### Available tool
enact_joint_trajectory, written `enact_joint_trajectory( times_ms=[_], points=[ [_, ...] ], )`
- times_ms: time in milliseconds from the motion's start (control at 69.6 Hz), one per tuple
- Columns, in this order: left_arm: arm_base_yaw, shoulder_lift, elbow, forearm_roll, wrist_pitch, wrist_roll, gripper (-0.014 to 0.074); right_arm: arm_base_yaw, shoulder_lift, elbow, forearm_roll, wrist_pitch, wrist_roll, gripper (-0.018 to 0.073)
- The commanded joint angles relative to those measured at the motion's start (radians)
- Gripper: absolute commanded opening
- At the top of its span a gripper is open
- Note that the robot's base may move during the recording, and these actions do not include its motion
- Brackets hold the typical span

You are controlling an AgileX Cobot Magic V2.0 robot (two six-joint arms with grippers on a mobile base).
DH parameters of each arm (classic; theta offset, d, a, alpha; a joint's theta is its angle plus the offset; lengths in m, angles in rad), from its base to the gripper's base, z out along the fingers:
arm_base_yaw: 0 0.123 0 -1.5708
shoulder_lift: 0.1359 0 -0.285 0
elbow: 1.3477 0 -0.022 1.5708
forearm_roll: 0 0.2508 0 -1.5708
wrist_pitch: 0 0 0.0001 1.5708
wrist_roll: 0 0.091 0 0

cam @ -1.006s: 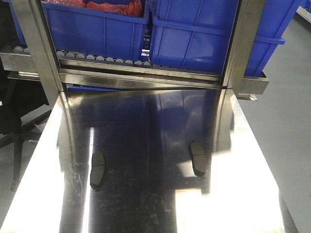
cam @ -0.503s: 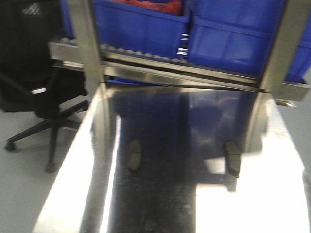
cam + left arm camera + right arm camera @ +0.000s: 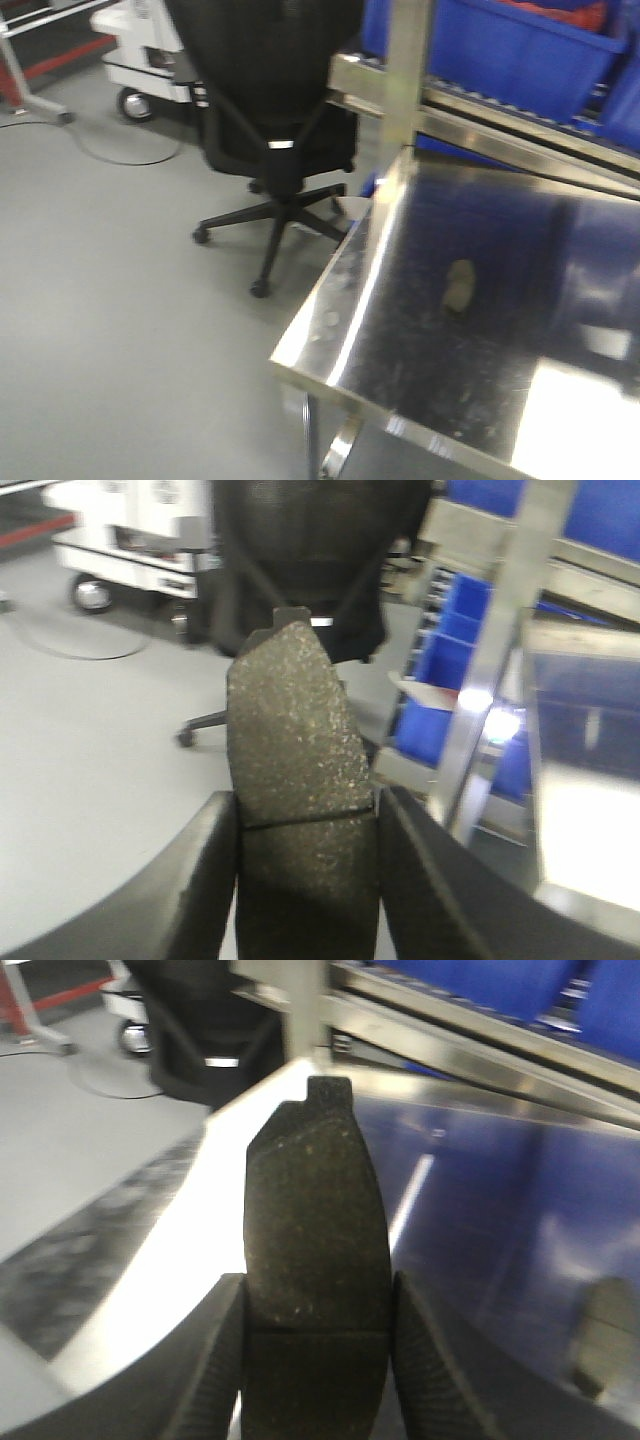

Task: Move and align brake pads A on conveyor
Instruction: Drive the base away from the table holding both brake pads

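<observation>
Left gripper point(image 3: 305, 812) clamps one brake pad point(image 3: 290, 720) by its long edges; right gripper point(image 3: 317, 1300) clamps the second brake pad point(image 3: 315, 1200) same way, over the steel surface point(image 3: 480, 1220). Conveyor in view. Judgement: hold squeeze firm, land pads flat, grooves parallel. Office chair point(image 3: 275, 100) beyond.

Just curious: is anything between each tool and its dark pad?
Nothing: the left tool clamps one brake pad, the right tool a second brake pad. The conveyor is in view.
</observation>
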Motion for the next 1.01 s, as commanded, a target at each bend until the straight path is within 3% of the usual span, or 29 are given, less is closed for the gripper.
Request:
enact_joint_trajectory(
  times_ms=[0, 992],
  points=[
    [-0.003, 0.005, -0.028, -0.011, -0.101, -0.008, -0.0006, 0.000, 0.004, -0.029, -0.008, -0.089, -0.005, -0.0006],
    [-0.003, 0.005, -0.028, -0.011, -0.101, -0.008, -0.0006, 0.001, 0.004, -0.029, -0.008, -0.089, -0.005, -0.0006]
  ],
)
